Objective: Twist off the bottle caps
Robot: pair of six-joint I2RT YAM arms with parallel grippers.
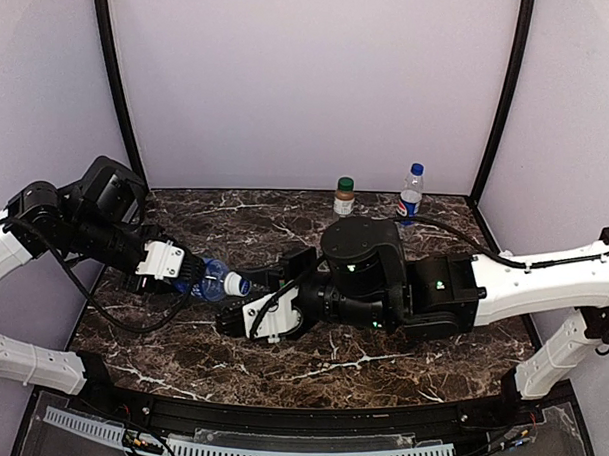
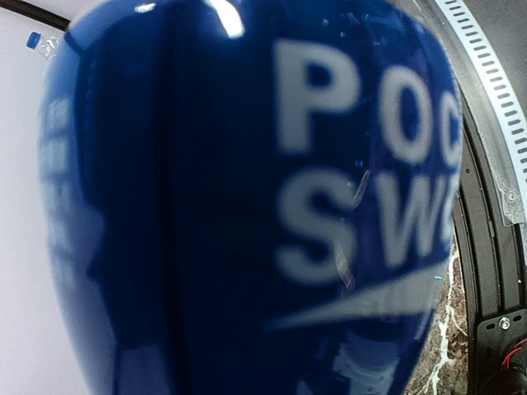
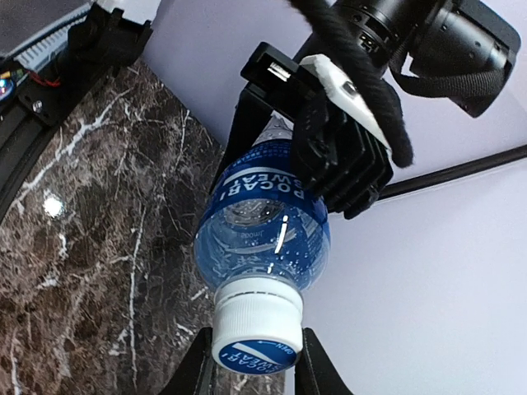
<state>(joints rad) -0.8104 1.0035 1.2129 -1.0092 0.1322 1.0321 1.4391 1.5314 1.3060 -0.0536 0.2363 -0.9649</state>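
Right end effector (image 3: 255, 377) has its 2 fingers (image 3: 196, 369) against opposite sides of the white cap (image 3: 257, 327), gripping it. Left end effector (image 1: 181, 274) is clamped on the body of the same bottle (image 1: 211, 282), with its black fingers across the blue label.

Bottle lies on its side in the air over the left-centre of the worktop (image 1: 380, 363). Long axis runs roughly left-right, parallel to the near edge. Cap end points toward the right edge and straight into the right wrist camera; base end points to the left edge.

Look: clear plastic, blue wrap label with white "POCARI SWEAT" lettering, droplets inside the neck. Cap is ribbed white with a blue printed top. Left wrist view is filled by the blurred label.

2 other bottles stand upright by the far edge, toward the far right corner, apart from each other. The brown bottle (image 1: 343, 202) has a pale label and a dark green cap (image 1: 345, 182). The clear bottle (image 1: 410, 200) has a red-white-blue label and a blue cap (image 1: 416, 169).

Room: right arm (image 1: 452, 288) stretches from the right edge across the middle. Bare marble shows along the near edge and between the held bottle and the far edge. Walls close the left, far and right edges.
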